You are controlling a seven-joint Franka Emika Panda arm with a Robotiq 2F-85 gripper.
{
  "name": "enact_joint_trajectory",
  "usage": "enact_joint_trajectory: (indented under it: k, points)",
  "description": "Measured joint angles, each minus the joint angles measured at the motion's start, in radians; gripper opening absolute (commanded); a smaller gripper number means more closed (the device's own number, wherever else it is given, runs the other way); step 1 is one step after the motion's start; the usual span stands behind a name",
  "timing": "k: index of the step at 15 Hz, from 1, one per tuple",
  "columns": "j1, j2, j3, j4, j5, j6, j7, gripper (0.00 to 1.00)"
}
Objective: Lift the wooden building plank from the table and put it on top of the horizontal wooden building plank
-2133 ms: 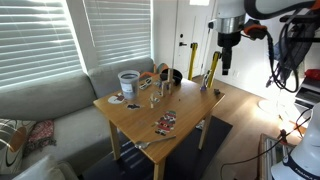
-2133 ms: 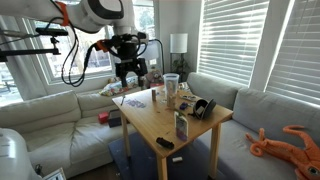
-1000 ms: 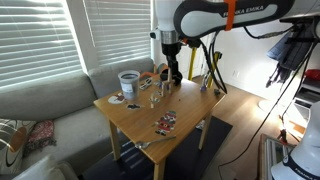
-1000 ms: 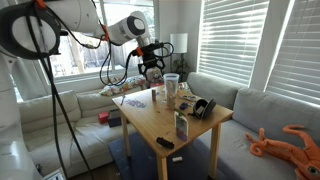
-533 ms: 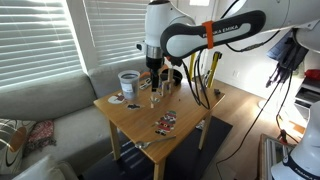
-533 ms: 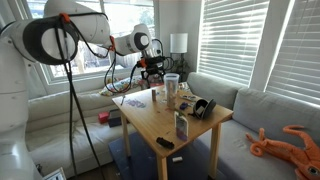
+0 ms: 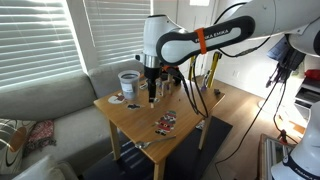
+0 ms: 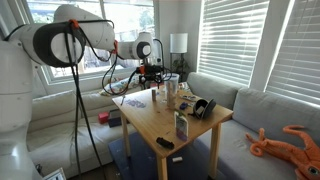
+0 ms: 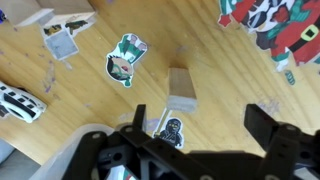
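In the wrist view a short wooden building plank (image 9: 180, 86) stands on the wooden table (image 9: 220, 80), just ahead of my gripper (image 9: 200, 130). The jaws are open and empty, one on each side below the plank, not touching it. A small structure of pale planks with a horizontal plank (image 9: 62, 28) on top sits at the upper left. In both exterior views my gripper (image 7: 152, 96) (image 8: 152, 82) hangs low over the far part of the table, among small upright planks (image 7: 165, 90).
Stickers lie on the table: a green one (image 9: 125, 57), a black figure (image 9: 168, 130), a red-and-green one (image 9: 262, 18). A white cup (image 7: 128, 82) and black headphones (image 8: 203, 106) stand nearby. Grey sofas (image 8: 255, 110) surround the table.
The arm has swung from beyond the table's side to over the table and lowered its gripper toward the small planks. The planks have not moved.
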Motion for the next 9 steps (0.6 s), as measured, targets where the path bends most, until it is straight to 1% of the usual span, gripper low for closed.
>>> enact_joint_trajectory:
  k: [1,2,3,9]
  points:
    - [-0.006,0.009,-0.001,0.000,0.007,0.010,0.000,0.77]
    - [-0.010,0.016,-0.002,0.000,0.015,0.016,0.000,0.71]
    - [-0.014,0.022,-0.003,0.000,0.022,0.018,0.001,0.69]
    - [-0.010,0.029,-0.003,0.001,0.033,0.019,0.052,0.25]
